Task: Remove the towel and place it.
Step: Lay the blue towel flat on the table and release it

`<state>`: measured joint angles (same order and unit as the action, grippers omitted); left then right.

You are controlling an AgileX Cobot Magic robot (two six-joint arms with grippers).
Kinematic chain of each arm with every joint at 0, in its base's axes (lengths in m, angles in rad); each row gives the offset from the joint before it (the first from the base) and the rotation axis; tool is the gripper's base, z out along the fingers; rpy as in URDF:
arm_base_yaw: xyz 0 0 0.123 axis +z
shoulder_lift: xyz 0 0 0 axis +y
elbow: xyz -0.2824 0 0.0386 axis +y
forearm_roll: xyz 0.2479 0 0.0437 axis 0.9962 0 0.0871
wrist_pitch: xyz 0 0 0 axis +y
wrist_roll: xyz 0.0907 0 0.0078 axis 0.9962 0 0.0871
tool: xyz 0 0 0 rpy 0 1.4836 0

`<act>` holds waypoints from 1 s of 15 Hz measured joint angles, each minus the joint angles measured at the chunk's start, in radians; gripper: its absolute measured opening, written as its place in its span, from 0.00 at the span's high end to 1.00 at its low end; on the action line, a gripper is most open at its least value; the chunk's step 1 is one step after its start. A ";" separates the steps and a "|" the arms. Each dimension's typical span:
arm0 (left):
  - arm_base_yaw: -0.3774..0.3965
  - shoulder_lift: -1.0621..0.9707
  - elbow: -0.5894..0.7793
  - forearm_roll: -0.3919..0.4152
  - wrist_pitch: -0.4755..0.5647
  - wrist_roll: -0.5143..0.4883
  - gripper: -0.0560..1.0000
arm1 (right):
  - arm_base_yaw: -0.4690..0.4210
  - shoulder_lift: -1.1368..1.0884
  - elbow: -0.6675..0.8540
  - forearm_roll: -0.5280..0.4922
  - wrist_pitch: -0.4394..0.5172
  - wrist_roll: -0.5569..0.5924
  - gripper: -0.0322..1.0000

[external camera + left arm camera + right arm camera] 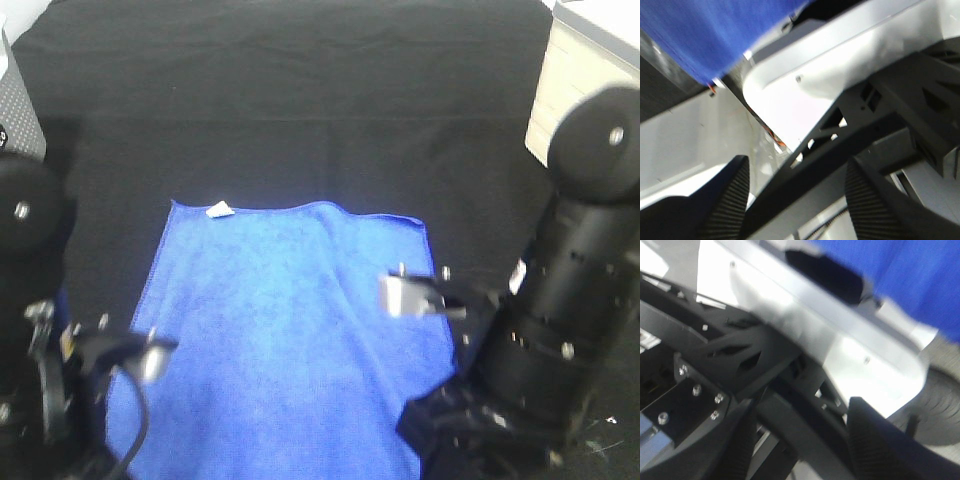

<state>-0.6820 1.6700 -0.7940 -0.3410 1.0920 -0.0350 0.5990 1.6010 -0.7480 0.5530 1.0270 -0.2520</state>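
**Towel flat, both claws idle and apart**

The blue towel [290, 330] lies spread along the near edge of the surface [300, 100], roughly midway between its left and right edges. Its white tag [219, 209] sits at the far-left corner, and a soft ridge runs across it towards the near-right corner, which is hidden under the right arm.

Both arms are tucked low at the near edge. The left claw [795, 167] is wide with nothing between its fingers, and so is the right claw [802, 407]. Each wrist view shows only machine frame and a strip of blue.

The risk I see is the black cloth underneath. A pinch that goes too deep would take both layers and drag the whole covering. A grab at one corner alone would bunch the towel up. The towel also seems to droop past the near edge, where it could snag on the frame.
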 joint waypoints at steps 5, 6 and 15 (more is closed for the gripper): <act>0.156 0.001 -0.231 0.172 -0.004 -0.044 0.44 | -0.271 -0.002 -0.131 -0.057 0.058 -0.021 0.46; 0.212 0.001 -0.271 0.173 -0.010 -0.027 0.44 | -0.329 0.003 -0.177 -0.058 0.059 -0.037 0.46; 0.528 0.222 -0.643 0.209 -0.109 0.044 0.34 | -0.442 0.239 -0.682 -0.100 0.087 -0.042 0.28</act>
<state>-0.1540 1.8920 -1.4370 -0.1320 0.9830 0.0090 0.1570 1.8400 -1.4300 0.4530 1.1140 -0.2940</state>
